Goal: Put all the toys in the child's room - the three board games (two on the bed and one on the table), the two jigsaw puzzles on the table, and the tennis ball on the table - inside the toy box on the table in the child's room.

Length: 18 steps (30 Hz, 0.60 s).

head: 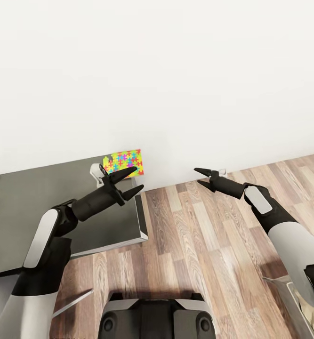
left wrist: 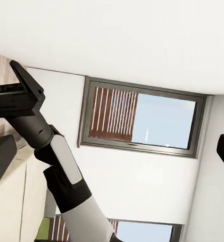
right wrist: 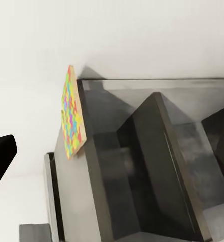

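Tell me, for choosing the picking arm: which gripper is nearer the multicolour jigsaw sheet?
Left. The left gripper hovers just before the multicolour jigsaw sheet; the right gripper is off beside it over the floor.

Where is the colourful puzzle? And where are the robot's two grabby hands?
jigsaw puzzle point(head: 124, 163): head view, middle of its patterned face.
left end effector point(head: 134, 180): head view, gap between its two spread fingertips.
right end effector point(head: 199, 177): head view, gap between its two fingertips.

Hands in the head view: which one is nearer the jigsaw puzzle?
The left hand, open just beneath the jigsaw puzzle; the right hand hangs apart over floor.
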### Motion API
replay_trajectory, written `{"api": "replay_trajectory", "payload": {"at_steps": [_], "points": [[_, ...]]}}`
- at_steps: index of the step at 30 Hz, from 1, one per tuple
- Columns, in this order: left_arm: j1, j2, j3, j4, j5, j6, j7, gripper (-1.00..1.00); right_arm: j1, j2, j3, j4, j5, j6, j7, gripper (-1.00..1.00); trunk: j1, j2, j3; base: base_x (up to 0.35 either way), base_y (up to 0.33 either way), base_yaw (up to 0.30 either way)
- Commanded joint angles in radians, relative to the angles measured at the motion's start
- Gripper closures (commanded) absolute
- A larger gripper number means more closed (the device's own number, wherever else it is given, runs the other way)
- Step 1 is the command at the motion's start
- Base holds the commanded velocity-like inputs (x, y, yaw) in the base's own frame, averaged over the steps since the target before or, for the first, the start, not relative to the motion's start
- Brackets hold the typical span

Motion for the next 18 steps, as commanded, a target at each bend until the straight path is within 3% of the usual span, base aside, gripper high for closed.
{"api": "replay_trajectory", "payload": {"at_steps": [1,18], "points": [[-0.001,0.000,-0.001,0.000,0.008,0.001,0.007,-1.00,-0.001,-0.001,0.004,0.000,-0.004,0.001,0.002,-1.00,0.001,-0.002,-0.001,0.000,0.000,0.102],[-0.003,-0.001,-0.002,0.000,0.009,0.001,0.014,-1.00,0.000,-0.024,0.003,-0.002,-0.005,-0.011,0.002,-1.00,0.001,-0.002,-0.002,0.000,0.000,0.227]]}}
